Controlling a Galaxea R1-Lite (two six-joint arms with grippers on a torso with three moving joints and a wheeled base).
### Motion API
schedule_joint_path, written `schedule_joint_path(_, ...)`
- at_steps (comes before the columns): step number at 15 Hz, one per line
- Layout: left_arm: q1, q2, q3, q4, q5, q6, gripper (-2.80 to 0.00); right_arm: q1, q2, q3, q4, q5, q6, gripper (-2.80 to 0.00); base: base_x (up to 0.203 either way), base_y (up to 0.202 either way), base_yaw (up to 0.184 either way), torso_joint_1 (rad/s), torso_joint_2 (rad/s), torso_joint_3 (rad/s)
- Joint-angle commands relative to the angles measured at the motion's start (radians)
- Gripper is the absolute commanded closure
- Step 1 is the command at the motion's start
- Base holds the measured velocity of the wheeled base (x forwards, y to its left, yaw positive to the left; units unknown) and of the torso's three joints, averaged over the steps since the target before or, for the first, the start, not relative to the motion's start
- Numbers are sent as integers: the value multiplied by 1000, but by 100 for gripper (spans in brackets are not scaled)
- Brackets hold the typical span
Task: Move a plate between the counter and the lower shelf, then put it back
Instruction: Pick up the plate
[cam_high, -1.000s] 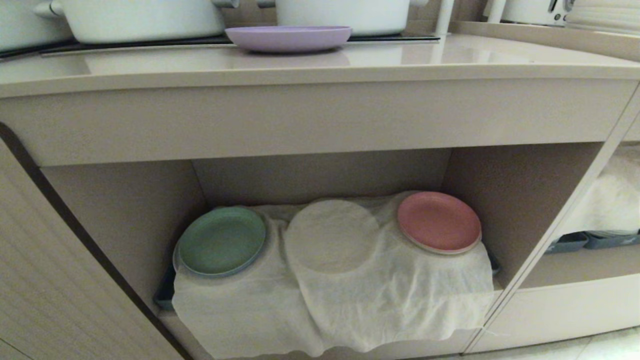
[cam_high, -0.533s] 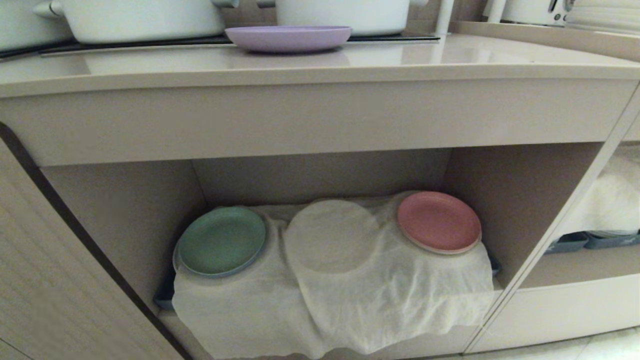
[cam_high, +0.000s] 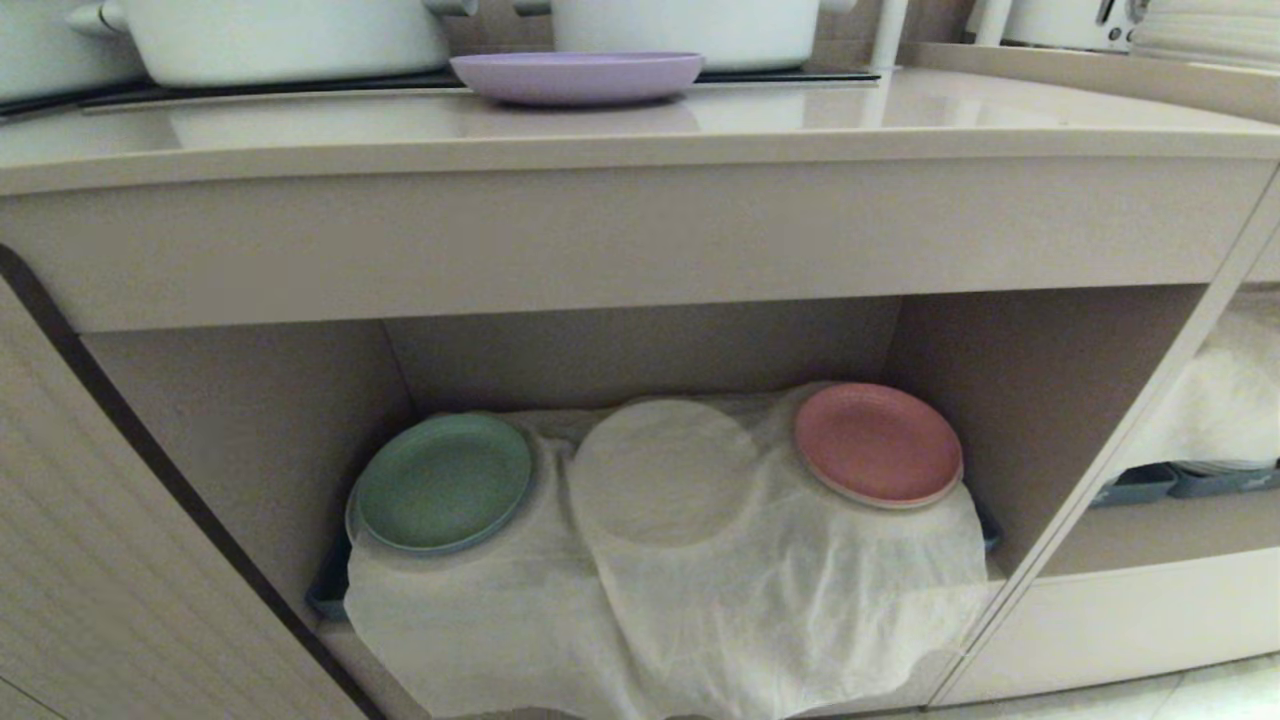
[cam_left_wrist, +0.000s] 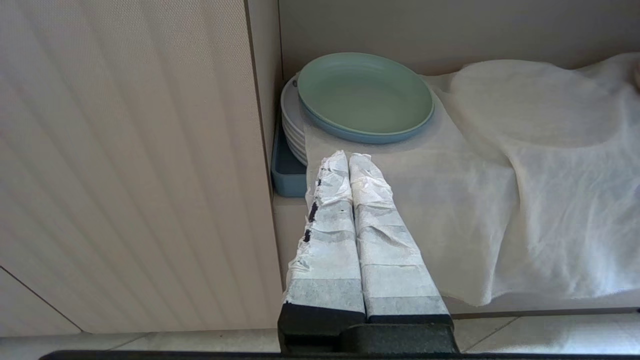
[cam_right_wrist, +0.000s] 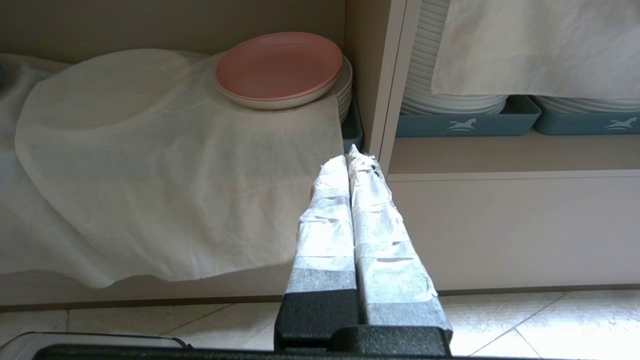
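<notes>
Head view shows the round pale lilac plate on the glossy beige counter, with, outside its frame, both clenched, empty grippers, left gripper and right gripper, parked low before the cloth-draped lower shelf, awaiting pickup.

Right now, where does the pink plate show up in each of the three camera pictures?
Head view: pink plate on the cloth's right hump, lower shelf.
Left wrist view: not clearly in it.
Right wrist view: upper middle, atop a covered stack.
Shared landmark: the white cloth.

white cloth hides stacked plates
</notes>
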Motion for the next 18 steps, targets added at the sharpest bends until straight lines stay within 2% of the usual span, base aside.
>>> schedule_joint_path(1, 0, 0, 0, 0, 0, 0, 0, 0, 1, 0, 0, 1, 0, 0, 0, 0, 0, 0, 0, 0)
schedule_joint_path(11, 0, 0, 0, 1, 0, 0, 0, 0, 1, 0, 0, -1, -16, 0, 0, 0, 0, 2, -7, -2)
schedule_joint_path(15, 0, 0, 0, 0, 0, 0, 0, 0, 1, 0, 0, -1, -19, 0, 0, 0, 0, 58, -225, -256)
schedule_joint_path(18, 0, 0, 0, 0, 0, 0, 0, 0, 1, 0, 0, 0, -19, 0, 0, 0, 0, 182, -555, -294)
